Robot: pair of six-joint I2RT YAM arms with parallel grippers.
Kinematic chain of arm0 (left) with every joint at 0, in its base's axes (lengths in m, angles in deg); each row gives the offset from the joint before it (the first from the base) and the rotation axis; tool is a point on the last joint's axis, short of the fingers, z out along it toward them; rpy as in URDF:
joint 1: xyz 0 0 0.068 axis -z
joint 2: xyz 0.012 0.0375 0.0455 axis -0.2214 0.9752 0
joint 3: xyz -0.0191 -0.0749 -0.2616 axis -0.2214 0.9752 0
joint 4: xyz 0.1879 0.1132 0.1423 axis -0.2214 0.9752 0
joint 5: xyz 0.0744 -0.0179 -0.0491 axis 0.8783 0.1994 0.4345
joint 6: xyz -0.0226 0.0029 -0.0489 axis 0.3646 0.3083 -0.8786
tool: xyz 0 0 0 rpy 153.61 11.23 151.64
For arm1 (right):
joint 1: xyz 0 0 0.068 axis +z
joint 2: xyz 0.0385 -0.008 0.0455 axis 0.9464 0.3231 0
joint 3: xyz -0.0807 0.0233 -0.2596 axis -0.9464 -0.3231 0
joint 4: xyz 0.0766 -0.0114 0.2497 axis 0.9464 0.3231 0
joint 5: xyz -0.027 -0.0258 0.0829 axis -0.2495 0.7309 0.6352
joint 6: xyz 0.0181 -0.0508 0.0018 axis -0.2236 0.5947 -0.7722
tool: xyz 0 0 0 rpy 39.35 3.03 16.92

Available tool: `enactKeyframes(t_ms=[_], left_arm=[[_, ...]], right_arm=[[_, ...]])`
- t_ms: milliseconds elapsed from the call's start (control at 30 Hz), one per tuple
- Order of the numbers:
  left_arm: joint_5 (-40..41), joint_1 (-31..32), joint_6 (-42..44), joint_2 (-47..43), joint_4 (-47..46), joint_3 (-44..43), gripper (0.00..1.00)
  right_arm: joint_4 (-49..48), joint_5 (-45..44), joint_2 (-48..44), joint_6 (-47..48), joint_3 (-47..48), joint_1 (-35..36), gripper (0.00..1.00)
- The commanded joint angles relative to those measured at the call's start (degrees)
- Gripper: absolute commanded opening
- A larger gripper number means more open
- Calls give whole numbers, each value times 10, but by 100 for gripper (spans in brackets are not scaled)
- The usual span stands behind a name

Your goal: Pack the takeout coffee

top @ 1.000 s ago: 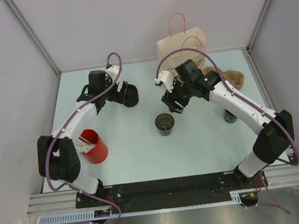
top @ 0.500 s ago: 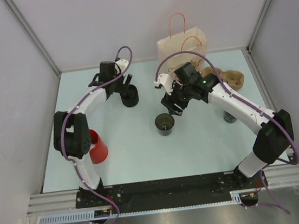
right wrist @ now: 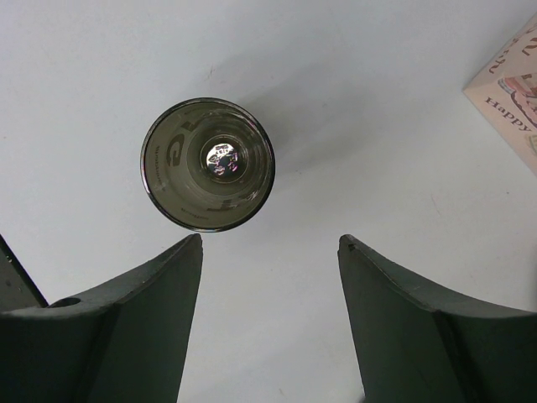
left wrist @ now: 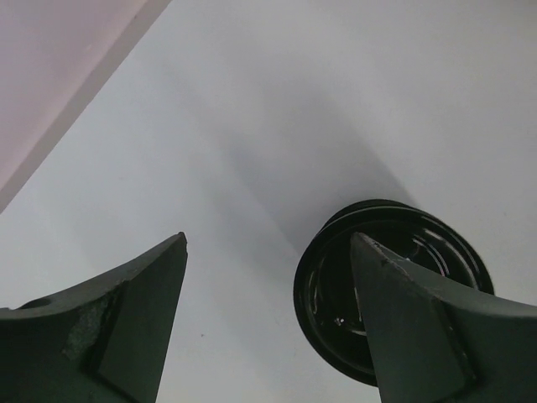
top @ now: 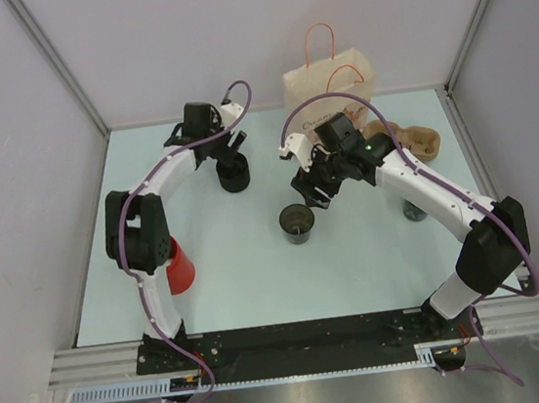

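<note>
Table (top: 260,281): pale, both arm bases at its near edge.

Left arm: stretched long towards the far side, elbow raised over the red cup (top: 180,271), which it partly hides. Left gripper (top: 231,150) hangs at the far side of the black cup (top: 234,177). In the wrist view the left gripper (left wrist: 268,243) is spread wide and holds nothing; the black cup (left wrist: 336,294) lies partly under one finger.

Right arm: bowed from the right base towards centre. Right gripper (top: 315,188) points down, just behind the coffee cup (top: 297,223). Right gripper (right wrist: 270,239) is spread wide and empty; the coffee cup (right wrist: 207,164) stands upright beyond the fingertips, apart from them.

Paper bag (top: 327,81): upright at the far edge.
</note>
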Motion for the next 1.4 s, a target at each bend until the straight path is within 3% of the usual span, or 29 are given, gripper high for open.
enactKeyframes(t_ms=[0,233,400,733,1100,1367], left_arm=[[-84,1,56,20,49,-58,81],[-115,-8,89,38,90,-91,79],[-116,-12,100,47,97,-111,69],[-127,-21,116,71,126,-136,63],[-160,-35,115,67,155,-143,61],[-166,-41,126,82,192,-162,47]], right_arm=[[-13,10,-7,1,0,2,70],[-13,8,-6,2,-2,2,70],[-13,6,-4,2,-1,3,70],[-14,3,1,1,-3,4,68],[-15,-8,5,2,-4,8,68],[-19,-17,9,3,-7,12,68]])
